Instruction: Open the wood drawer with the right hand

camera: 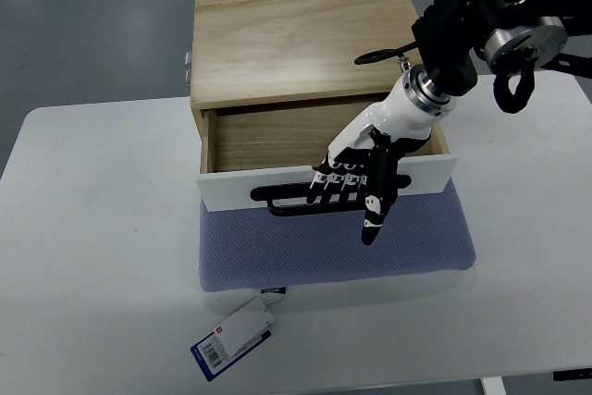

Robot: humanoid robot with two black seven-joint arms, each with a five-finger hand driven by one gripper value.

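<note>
on the white table [102, 228], close to its far edge and about in the middle between the left and right sides, stands one wood drawer box [301, 39] of pale, light brown wood with fine grain lines on the top. it holds one drawer [277, 136], and this drawer is pulled out toward the near edge, so the wooden bottom inside is visible and looks bare. the drawer has a white front panel [231, 190], long and narrow, with its long axis running left to right, a little tilted so the right end is farther from the near edge than the left end. on this panel there is one black handle [277, 201], also lying along the left-right direction. the drawer opens toward the near edge of the table. under the pulled-out drawer lies one blue-grey mat [333, 252], and a white and dark blue tag [236, 335] lies on the table just beside the mat's near left corner. the right hand [361, 178], white and black, comes from the far right corner over the box, its fingers [338, 182] are curled over the top of the front panel and around the handle, so it is grasping the drawer. only one hand is visible.
</note>
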